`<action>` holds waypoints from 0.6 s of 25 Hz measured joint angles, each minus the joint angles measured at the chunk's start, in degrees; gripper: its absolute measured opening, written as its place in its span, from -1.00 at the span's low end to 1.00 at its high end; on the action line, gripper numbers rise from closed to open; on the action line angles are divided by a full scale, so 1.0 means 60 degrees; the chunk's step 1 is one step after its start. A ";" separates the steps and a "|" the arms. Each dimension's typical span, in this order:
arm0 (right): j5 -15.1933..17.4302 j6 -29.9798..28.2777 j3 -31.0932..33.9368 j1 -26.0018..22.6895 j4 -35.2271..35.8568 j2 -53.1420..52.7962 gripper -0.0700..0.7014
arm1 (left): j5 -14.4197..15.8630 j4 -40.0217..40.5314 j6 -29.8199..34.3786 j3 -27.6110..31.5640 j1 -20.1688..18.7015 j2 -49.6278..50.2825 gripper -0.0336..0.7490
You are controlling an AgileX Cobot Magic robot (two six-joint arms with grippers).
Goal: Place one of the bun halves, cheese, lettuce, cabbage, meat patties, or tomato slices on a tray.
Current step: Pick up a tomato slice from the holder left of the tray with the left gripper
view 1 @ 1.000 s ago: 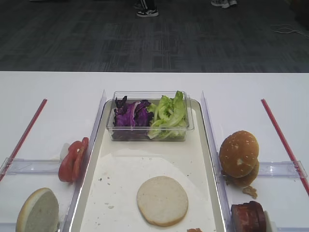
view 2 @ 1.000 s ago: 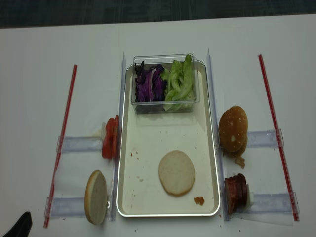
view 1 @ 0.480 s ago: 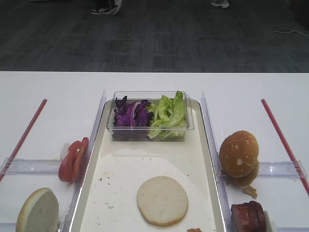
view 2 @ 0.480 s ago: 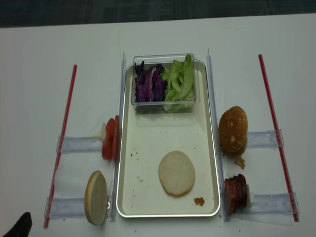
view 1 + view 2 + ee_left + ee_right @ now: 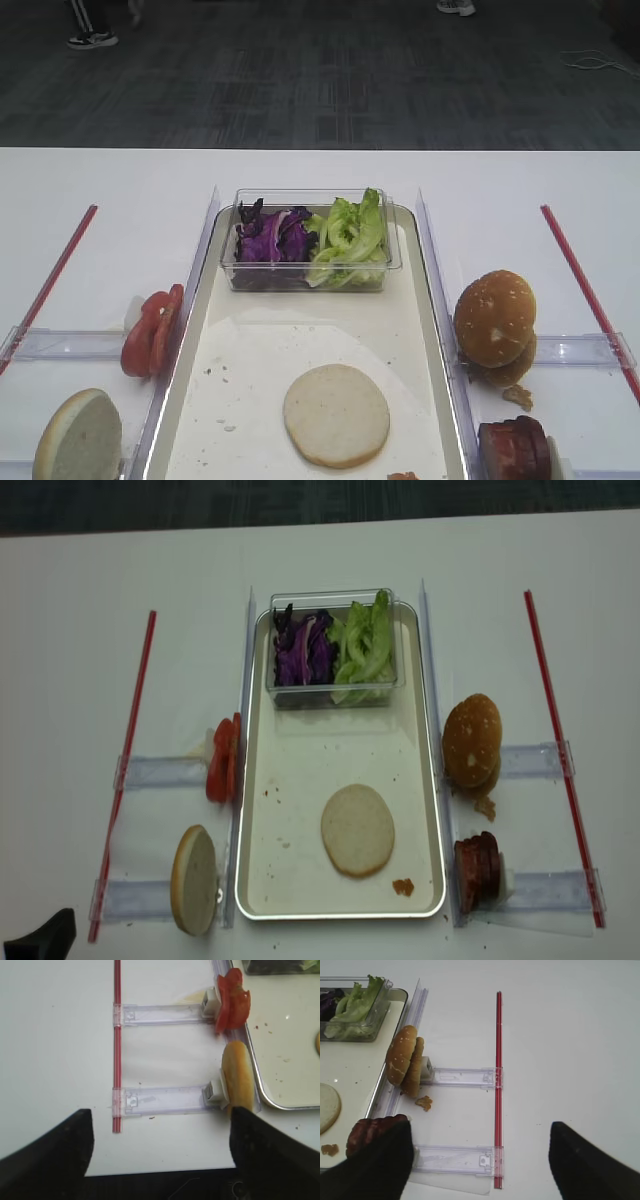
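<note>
Bun half (image 5: 357, 829) lies flat on tray (image 5: 262, 880), near its front edge; one placement looks done. Tomato slices (image 5: 222, 759) stand just left of tray. Both grippers spread, empty.

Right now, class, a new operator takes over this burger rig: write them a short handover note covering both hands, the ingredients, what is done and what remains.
Left hand: open, empty, hovering at the near left table edge.
Right hand: open, empty, hovering at the near right table edge.
Silvery-rimmed rectangular tray: holds one flat pale bun half and the clear tub of purple cabbage and green lettuce.
Left racks: red tomato slices, pale bun half on edge. Right racks: golden speckled bun tops, patties.
Done: one bun half placed. Left: nothing being carried; choose any further ingredient.
</note>
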 joint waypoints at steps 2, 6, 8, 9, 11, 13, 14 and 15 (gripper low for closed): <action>0.0000 0.0000 0.0000 0.0000 0.0000 0.0000 0.65 | 0.0174 0.0017 -0.0095 -0.0154 0.0000 0.0269 0.42; 0.0000 0.0000 0.0000 0.0000 0.0000 0.0000 0.65 | 0.0466 0.0058 -0.0231 -0.0571 0.0000 0.0802 0.36; 0.0000 0.0000 0.0000 0.0000 0.0000 0.0000 0.65 | 0.0495 0.0075 -0.0231 -0.0829 0.0000 0.1125 0.33; 0.0000 0.0000 0.0000 0.0000 0.0000 0.0000 0.65 | 0.0514 0.0079 -0.0231 -0.0979 0.0000 0.1325 0.33; 0.0000 0.0000 0.0000 0.0000 0.0000 0.0000 0.65 | 0.0514 0.0079 -0.0243 -0.1259 0.0000 0.1714 0.32; 0.0000 0.0000 0.0000 0.0000 0.0000 0.0000 0.65 | 0.0514 0.0079 -0.0243 -0.1546 -0.0005 0.2177 0.31; 0.0000 0.0000 0.0000 0.0000 0.0000 0.0000 0.65 | 0.0514 0.0095 -0.0243 -0.1676 -0.0021 0.2372 0.31; 0.0000 0.0000 0.0000 0.0000 0.0000 0.0000 0.65 | 0.0514 0.0095 -0.0243 -0.1777 -0.0021 0.2569 0.31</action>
